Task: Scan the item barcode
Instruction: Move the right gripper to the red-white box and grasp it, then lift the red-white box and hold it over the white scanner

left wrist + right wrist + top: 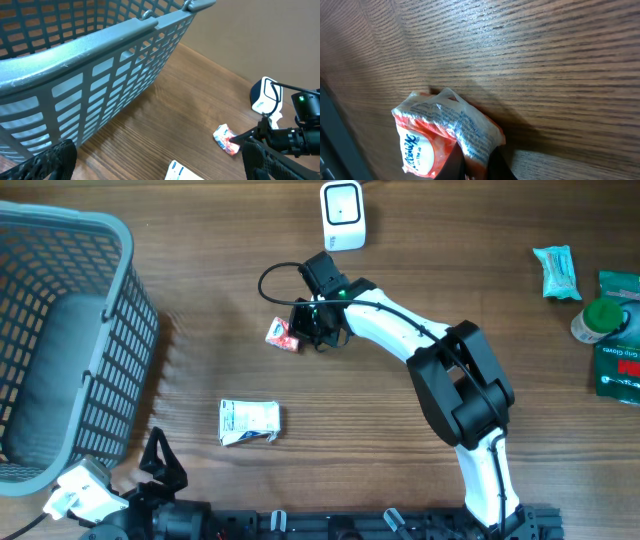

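brown wood-grain worktop (420,250) fills the scene, bare at the middle. on its left side stands a grey plastic lattice basket (125,320), the biggest thing on it. from the near edge the white-and-black right arm (400,330) reaches across toward the centre. the left end effector (165,465) waits near the basket's front corner, jaws spread wide and holding nothing. at the far edge sits a white boxy barcode scanner (343,215); a white-and-blue flat packet (248,422) lies near the front, well apart from it.

the task's thing is the smallest: a red-and-white soft plastic packet (440,132), lying at mid-worktop between the scanner and the flat packet. the right end effector (476,167) is closed down narrow on its lower edge, pinching the film beside a block of fine print. whether it has left the wood i cannot tell.

it looks light and pillowy — the wrap is crinkled and glossy, so likely slippery, and it will sag or fold from an edge pinch. a hold across the plump body would probably be steadier, but it must not cover the barcode — which i cannot make out.
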